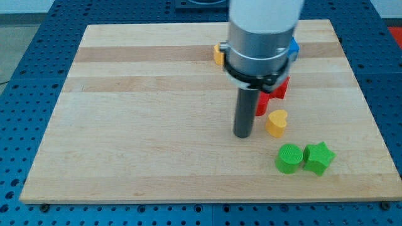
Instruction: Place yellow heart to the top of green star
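The yellow heart (pixel 276 122) lies on the wooden board right of centre. The green star (pixel 318 157) lies lower right of it, touching a green round block (pixel 289 158) on its left. My tip (pixel 242 135) rests on the board just left of the yellow heart, a small gap apart, and up-left of the green blocks. The heart is above and to the left of the star.
Red blocks (pixel 274 94) sit just above the heart, partly hidden by the arm. A yellow block (pixel 218 54) and a blue block (pixel 293 47) peek out beside the arm's grey body near the view's top. The board's right edge (pixel 370 125) is near the star.
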### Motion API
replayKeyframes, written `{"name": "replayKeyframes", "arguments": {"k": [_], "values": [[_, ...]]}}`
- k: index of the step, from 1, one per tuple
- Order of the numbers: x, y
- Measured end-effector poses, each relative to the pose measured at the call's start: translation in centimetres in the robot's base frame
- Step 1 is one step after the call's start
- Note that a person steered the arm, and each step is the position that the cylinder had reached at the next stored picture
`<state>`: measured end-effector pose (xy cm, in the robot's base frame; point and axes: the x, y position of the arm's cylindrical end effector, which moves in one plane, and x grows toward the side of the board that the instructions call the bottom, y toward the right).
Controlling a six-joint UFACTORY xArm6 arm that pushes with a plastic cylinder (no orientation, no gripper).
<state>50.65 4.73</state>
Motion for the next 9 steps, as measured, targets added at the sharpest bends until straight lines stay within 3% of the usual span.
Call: {"name": "replayKeyframes", "arguments": {"k": [1,3,5,9], "values": [[-1.9,0.9],[-1.7,10.6],[-1.7,6.3],[-0.9,12.2]]}}
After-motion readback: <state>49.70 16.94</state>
